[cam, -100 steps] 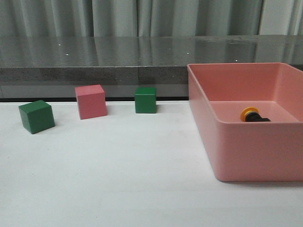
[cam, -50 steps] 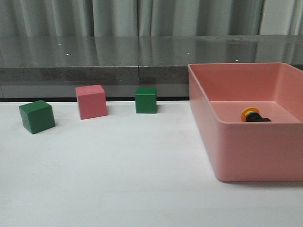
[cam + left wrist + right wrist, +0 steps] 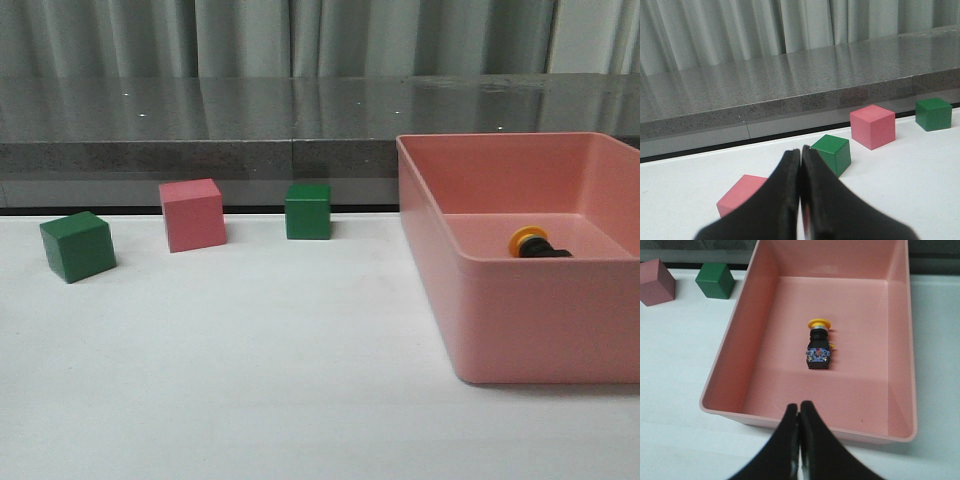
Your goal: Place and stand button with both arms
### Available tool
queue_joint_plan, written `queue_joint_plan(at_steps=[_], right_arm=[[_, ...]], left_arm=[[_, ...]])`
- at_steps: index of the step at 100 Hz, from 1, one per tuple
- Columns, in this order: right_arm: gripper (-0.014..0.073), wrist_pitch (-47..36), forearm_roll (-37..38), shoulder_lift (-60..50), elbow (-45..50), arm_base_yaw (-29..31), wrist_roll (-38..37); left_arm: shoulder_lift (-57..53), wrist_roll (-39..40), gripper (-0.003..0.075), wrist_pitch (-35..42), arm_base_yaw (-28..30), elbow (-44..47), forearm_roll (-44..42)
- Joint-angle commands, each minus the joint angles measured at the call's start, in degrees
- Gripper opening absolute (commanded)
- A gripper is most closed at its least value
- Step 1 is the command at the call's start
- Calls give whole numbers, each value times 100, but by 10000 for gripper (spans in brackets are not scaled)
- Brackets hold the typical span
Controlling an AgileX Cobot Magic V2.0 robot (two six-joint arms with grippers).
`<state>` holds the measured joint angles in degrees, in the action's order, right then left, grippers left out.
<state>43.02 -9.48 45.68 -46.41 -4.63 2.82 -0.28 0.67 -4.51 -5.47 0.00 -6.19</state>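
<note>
Currently the button [image 3: 819,343] lies on its side inside the pink bin [image 3: 765,305], near its middle. Left gripper [image 3: 800,200] and right gripper [image 3: 799,440] fingers pressed together, holding nothing.

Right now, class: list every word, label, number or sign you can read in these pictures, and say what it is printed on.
None can be read. The button has small markings on its blue base, too small and blurred to read. The cubes and the pink bin are plain.

Soft, even light; faint shadows; slightly grainy, near gripper fingers blurred
</note>
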Motion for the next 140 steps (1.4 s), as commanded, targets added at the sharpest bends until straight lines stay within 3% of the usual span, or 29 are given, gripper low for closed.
queue_joint_plan(at_steps=[1, 9, 24, 31, 41, 99, 140], right_arm=[[0, -343, -110, 394, -331, 26, 85], [99, -349, -123, 738, -442, 26, 85], [365, -683, -199, 1265, -530, 26, 99], [435, -982, -199, 1492, -530, 26, 275], [442, -1314, -210, 1883, -573, 13, 518], [442, -1326, -283, 4700, -1991, -222, 675], [442, -1730, -283, 5690, -2131, -222, 675]], left_arm=[[-188, 63, -19, 451, 20, 172, 68], [-188, 63, -19, 451, 20, 172, 68], [-188, 63, -19, 451, 20, 172, 68], [-188, 63, -19, 451, 20, 172, 68], [-188, 63, -19, 451, 20, 172, 68], [-188, 63, -19, 451, 20, 172, 68], [-188, 63, -19, 451, 20, 172, 68]])
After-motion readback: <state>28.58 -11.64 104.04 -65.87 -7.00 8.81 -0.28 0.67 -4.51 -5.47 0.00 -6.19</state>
